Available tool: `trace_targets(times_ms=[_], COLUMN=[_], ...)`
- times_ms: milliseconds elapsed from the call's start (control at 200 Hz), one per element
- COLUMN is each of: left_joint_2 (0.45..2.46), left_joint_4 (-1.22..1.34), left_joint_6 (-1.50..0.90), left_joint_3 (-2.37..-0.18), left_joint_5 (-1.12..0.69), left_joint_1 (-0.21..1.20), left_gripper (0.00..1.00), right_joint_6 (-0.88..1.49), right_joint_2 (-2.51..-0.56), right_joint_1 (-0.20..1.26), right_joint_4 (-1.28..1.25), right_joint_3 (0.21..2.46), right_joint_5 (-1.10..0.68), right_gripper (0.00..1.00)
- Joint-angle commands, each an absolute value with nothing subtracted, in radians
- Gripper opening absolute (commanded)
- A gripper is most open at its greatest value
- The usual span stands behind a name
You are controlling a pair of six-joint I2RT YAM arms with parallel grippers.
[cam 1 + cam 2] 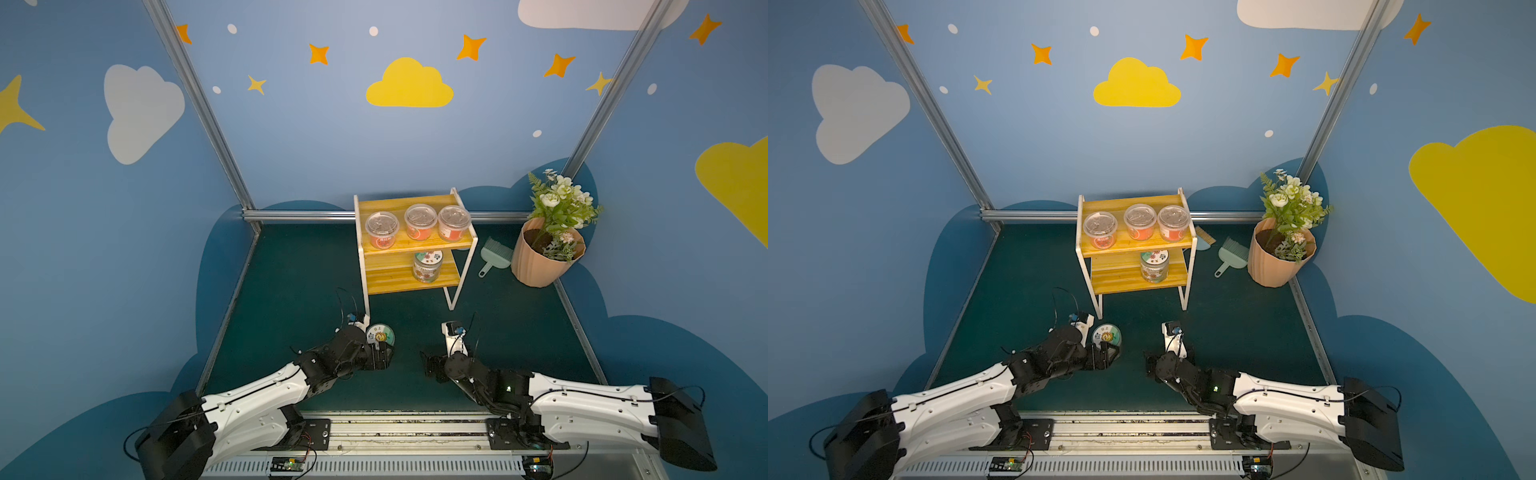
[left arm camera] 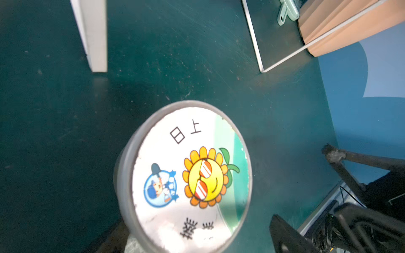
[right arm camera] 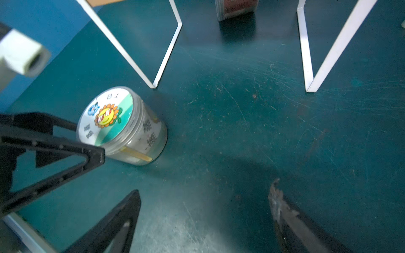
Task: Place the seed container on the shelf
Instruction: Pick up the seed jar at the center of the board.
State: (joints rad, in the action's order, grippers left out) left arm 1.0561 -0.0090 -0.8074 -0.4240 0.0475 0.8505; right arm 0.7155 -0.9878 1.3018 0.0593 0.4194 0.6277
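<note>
Right fingers (image 3: 282, 210) gape empty; left fingers (image 3: 65, 144) are at the seed jar (image 1: 380, 333), grip unclear. It sits on the bench (image 1: 291, 291), not the shelf (image 1: 399, 203).

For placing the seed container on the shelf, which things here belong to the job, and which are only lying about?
Job: sunflower-lid seed container; shelf.
Lying about: flower pot; green dustpan; three red-label tubs and a floral jar, already shelved.

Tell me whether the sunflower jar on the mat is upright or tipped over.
Upright: the sunflower jar stands on its base on the green mat, with its lid facing up.
</note>
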Motion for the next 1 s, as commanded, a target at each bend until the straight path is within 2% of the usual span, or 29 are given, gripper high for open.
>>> trace_targets(times_ms=[0,175,305,456,556,706,796,991], left_joint_2=[1.079,1.027,0.853,0.638,0.561,0.550,0.562,0.564], left_joint_4=[0.046,-0.087,-0.272,-0.438,-0.519,-0.545,-0.535,-0.543], left_joint_6=[-0.782,-0.767,-0.775,-0.776,-0.772,-0.754,-0.754,-0.731], left_joint_3=[-0.478,-0.518,-0.507,-0.482,-0.473,-0.474,-0.472,-0.482], left_joint_5=[0.046,0.113,0.234,0.255,0.223,0.189,0.181,0.179], left_joint_1=[0.878,0.900,0.883,0.811,0.743,0.689,0.673,0.654], left_gripper=[1.00,1.00,1.00,1.00,1.00,1.00,1.00,1.00], right_joint_6=[0.669,0.577,0.538,0.487,0.389,0.280,0.259,0.254], right_joint_2=[-1.002,-1.133,-1.275,-1.458,-1.607,-1.851,-1.948,-2.015], right_joint_1=[1.333,1.366,1.401,1.417,1.428,1.433,1.431,1.412], right_joint_4=[0.019,-0.252,-0.402,-0.618,-0.887,-1.304,-1.406,-1.408], right_joint_3=[0.394,0.349,0.364,0.384,0.382,0.374,0.401,0.457], right_joint_5=[0.657,0.573,0.588,0.601,0.623,0.640,0.668,0.715], right_gripper=[0.95,0.97,0.97,0.97,0.97,0.97,0.98,0.98])
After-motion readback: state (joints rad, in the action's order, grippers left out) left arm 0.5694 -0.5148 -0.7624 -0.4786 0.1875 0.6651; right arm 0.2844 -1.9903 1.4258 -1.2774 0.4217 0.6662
